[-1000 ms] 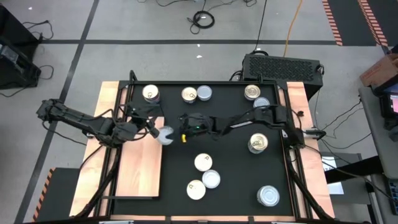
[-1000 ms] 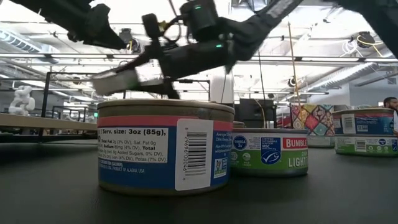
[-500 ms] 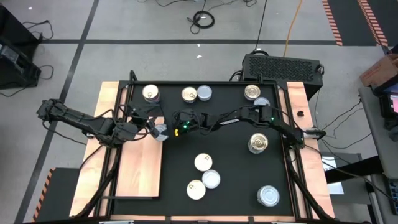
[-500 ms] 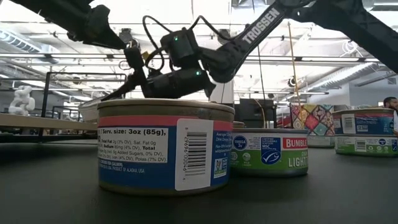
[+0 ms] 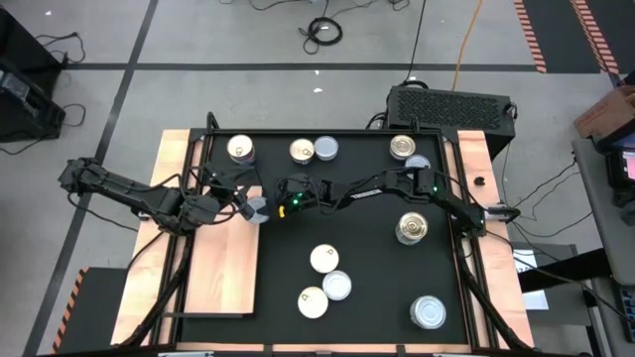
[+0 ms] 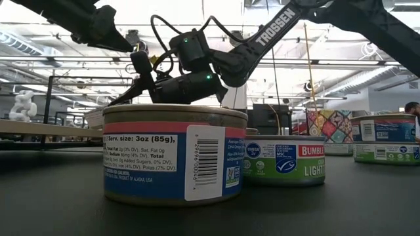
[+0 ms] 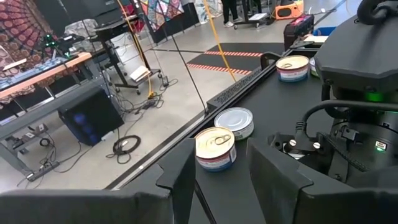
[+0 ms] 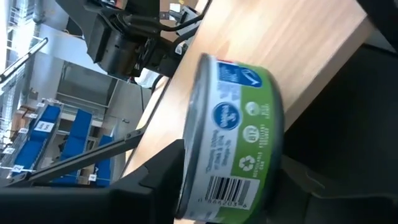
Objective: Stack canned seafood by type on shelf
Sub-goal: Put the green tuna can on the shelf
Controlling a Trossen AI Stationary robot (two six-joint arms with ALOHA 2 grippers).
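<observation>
Green-labelled tin (image 8: 233, 140) sits between right claw (image 8: 230, 186) fingers, grip uncertain; left claw (image 5: 241, 204) open.

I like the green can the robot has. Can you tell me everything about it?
The green can is a small, flat, round tin with a silvery metal top and a green label showing round logos and a barcode. It sits tipped on its side between the fingers of the right tool. It is at the edge of the light wooden shelf, where the black mat begins. The left tool waits right beside it, open.
</observation>
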